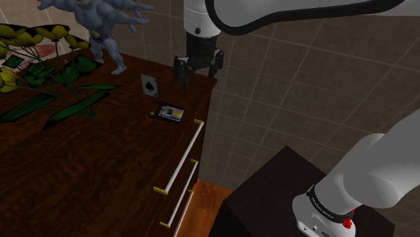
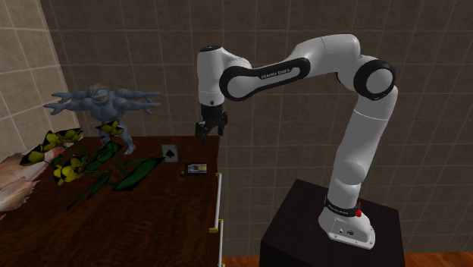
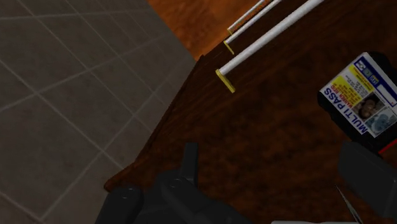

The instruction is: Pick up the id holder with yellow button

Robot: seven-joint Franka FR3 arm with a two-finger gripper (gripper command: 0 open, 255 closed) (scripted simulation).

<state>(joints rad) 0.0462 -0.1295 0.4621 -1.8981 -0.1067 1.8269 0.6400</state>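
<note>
Nearest my shoulder camera is the dark stand [image 1: 266, 198], with the white arm [image 1: 377, 168] rising from it and reaching toward 10 o'clock.

Next comes the front of the dark wooden dresser [image 1: 87, 175]. Its drawers carry white bar handles [image 1: 180, 161] with yellow ends. All drawers I can see are closed, so I cannot report their contents.

On the dresser top, close to the front edge, the id holder [image 1: 168, 112] lies flat. It is a dark case holding one card, which in the wrist view [image 3: 362, 98] reads MULTI PASS on a yellow and white face with a small portrait. I cannot make out the button.

The gripper [image 1: 197, 73] hangs above the dresser's far corner, clear of the surface. The holder sits at about 7 o'clock from it in the shoulder view. The fingers [image 3: 189, 162] are spread and nothing is between them. The holder lies outside their span, just beyond one fingertip, and is not touched.

At 11 o'clock from the holder a playing card [image 1: 149, 85] stands upright (an ace of spades). Farther off at 10 o'clock is a blue-grey, many-armed figurine [image 1: 101, 27]. A plant with yellow flowers [image 1: 40, 74] sprawls at 9 o'clock. A tiled wall [image 1: 296, 81] closes the scene.
</note>
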